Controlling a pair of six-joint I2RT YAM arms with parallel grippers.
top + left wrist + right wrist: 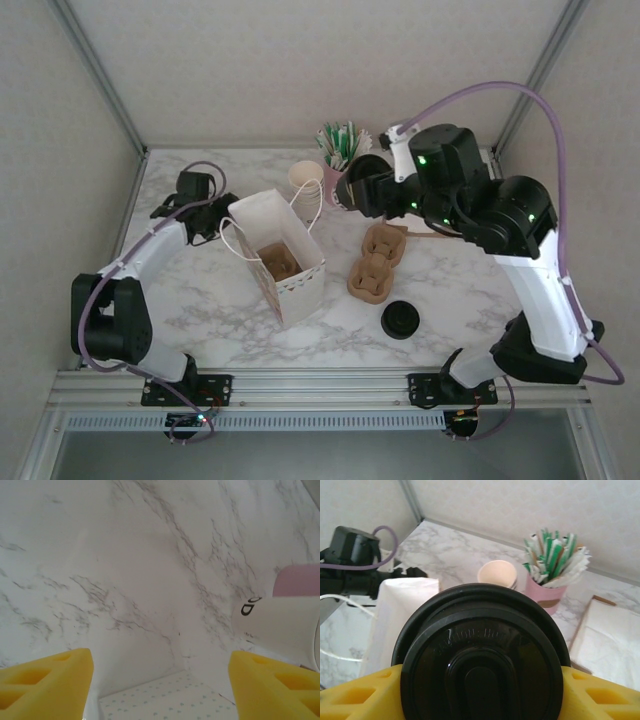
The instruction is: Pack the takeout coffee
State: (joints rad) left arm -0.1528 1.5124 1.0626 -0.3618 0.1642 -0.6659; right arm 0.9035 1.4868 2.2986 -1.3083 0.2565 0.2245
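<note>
Right gripper (480,700) is clamped on the takeout coffee (480,645), so I'd keep it level and lower it straight into the tray (279,262) in the bag (300,290) to its left, where the left gripper (160,685) waits with fingers apart.

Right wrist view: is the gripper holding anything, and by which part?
The right gripper holds the takeout coffee, its yellow fingers pressed on opposite sides at lid level; the cup body below is hidden.
</note>
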